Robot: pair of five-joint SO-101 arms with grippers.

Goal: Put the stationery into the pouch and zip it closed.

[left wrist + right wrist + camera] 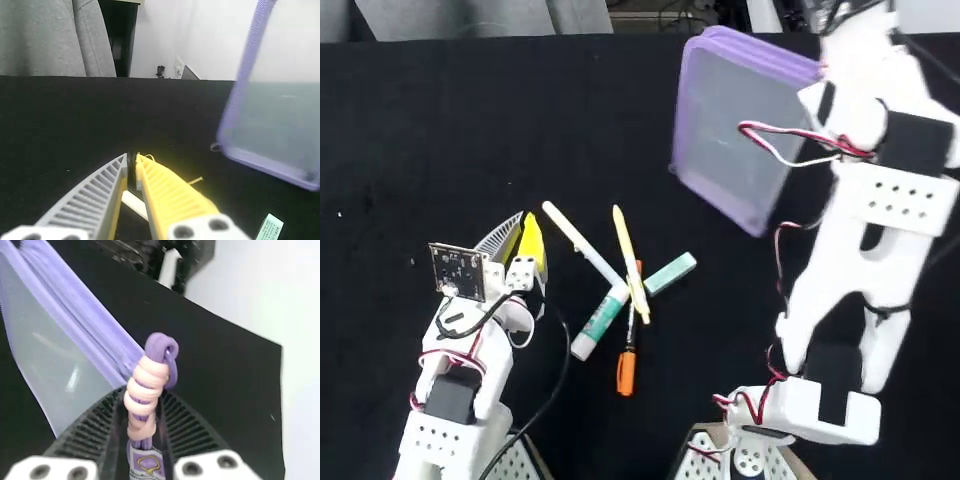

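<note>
Your right claw (144, 402) pinches the pull cord (146, 377) of the translucent, purple-edged pouch (730, 140), hanging tilted above the worktop (420, 130); your left claw (131, 161) is pressed together beside the scattered stationery (630, 262).

table (440, 120): black, matte | grey fabric (50, 35): in folds, behind table's far edge | dark panel (119, 35): upright, just beside the fabric, between it and the wall | wall (200, 35): white, beyond the table | small dark object (160, 70): at wall's foot, too small to tell
</note>
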